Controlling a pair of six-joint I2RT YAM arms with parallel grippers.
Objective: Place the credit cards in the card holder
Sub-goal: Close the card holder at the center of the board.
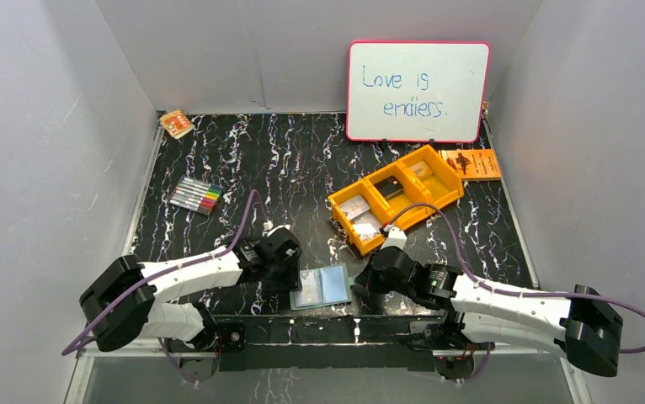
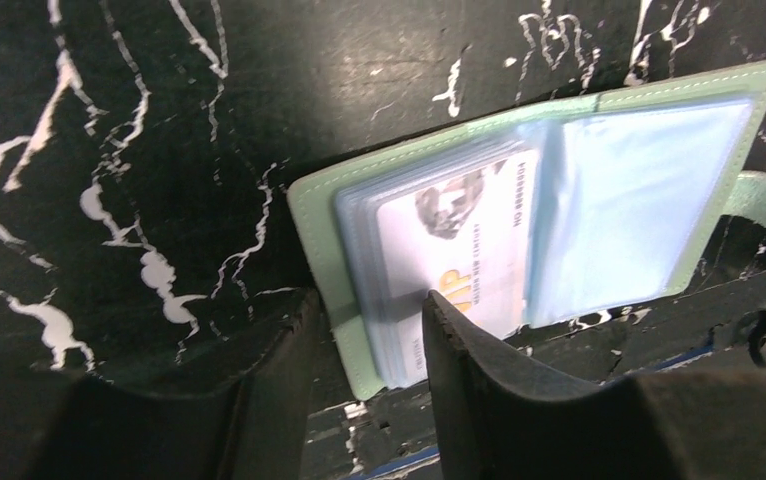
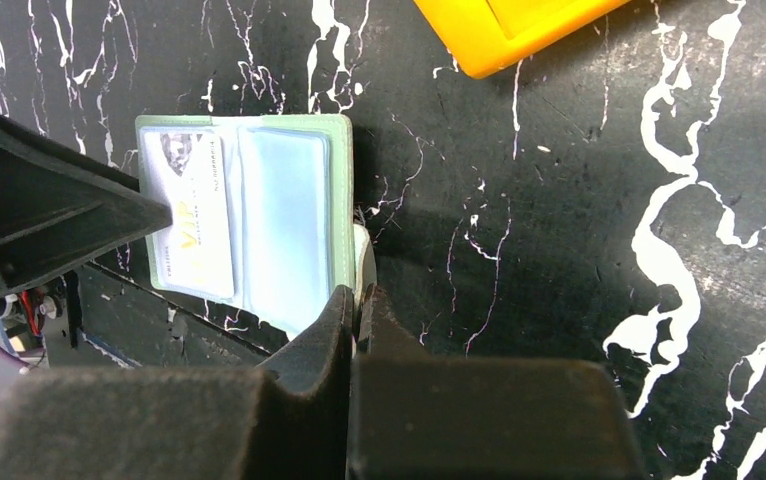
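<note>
Black marbled tabletop [image 1: 243,160] bore the open card holder [image 1: 323,286] at its near edge, a credit card [image 2: 459,250] in its left pocket; left gripper [image 2: 369,305] stood parted astride its left edge, right gripper [image 3: 357,298] clenched on its strap [image 3: 362,262]

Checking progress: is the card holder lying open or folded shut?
Open: the card holder lies spread, both pocket pages showing, a VIP card in one.
</note>
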